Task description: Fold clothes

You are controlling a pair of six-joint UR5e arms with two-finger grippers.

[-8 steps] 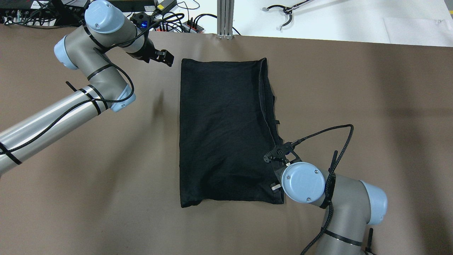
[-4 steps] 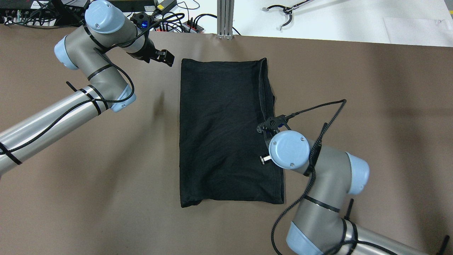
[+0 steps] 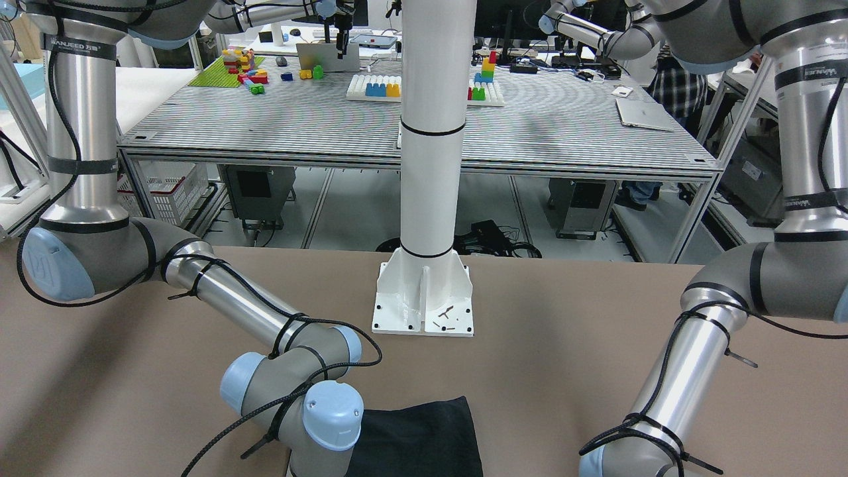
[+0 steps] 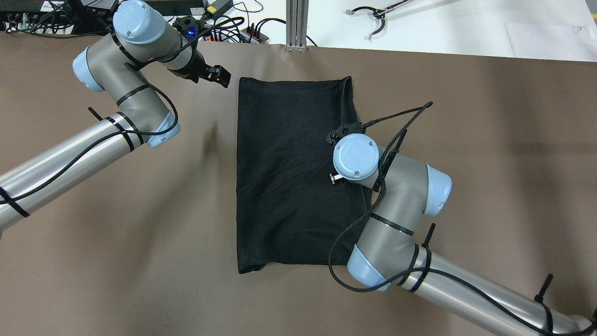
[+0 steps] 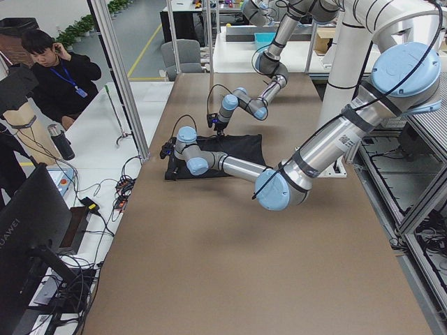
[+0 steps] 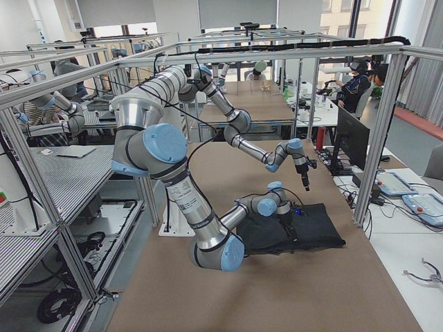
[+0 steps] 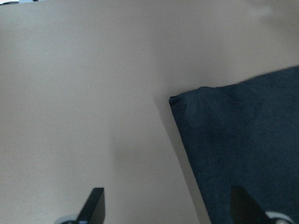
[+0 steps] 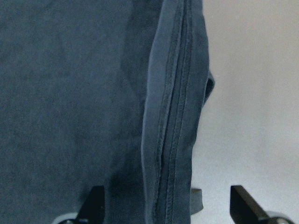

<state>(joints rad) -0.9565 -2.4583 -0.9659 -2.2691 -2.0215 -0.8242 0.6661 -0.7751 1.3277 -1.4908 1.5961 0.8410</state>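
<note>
**Legible lettering.** Monitor (image 5: 28, 230), rear face, seen from the robot's left: "HUAWEI", running up the casing. Right arm (image 3: 83, 119), black band at the top of its upright tube: white print, apparently "HANJEED", followed by characters too small to read. Left arm (image 3: 805, 132): similar white print on two bands, too blurred to read.

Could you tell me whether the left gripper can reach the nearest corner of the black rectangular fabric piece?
Probably yes: the left gripper hovers open beside that corner of the black rectangular fabric piece, with only brown table between; the right gripper is over the opposite hemmed edge.
</note>
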